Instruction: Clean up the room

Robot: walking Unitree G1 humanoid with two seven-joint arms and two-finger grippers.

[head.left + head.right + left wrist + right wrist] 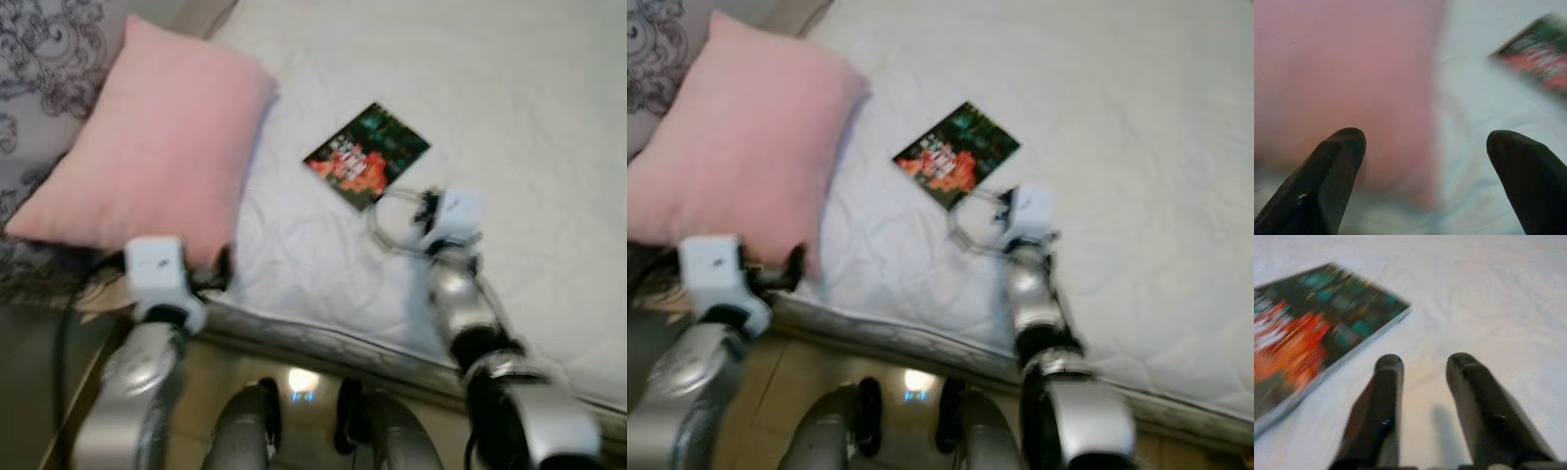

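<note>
Right wrist view: book just beside right hand.

A home bedroom: a white quilted bed with a pink pillow and patterned bedding.

The pillow is plain soft pink. The bed wears a white quilted cover. The book has a dark cover with green patches, orange-red shapes and white lettering. A grey cloth carries dark scrollwork.
</note>
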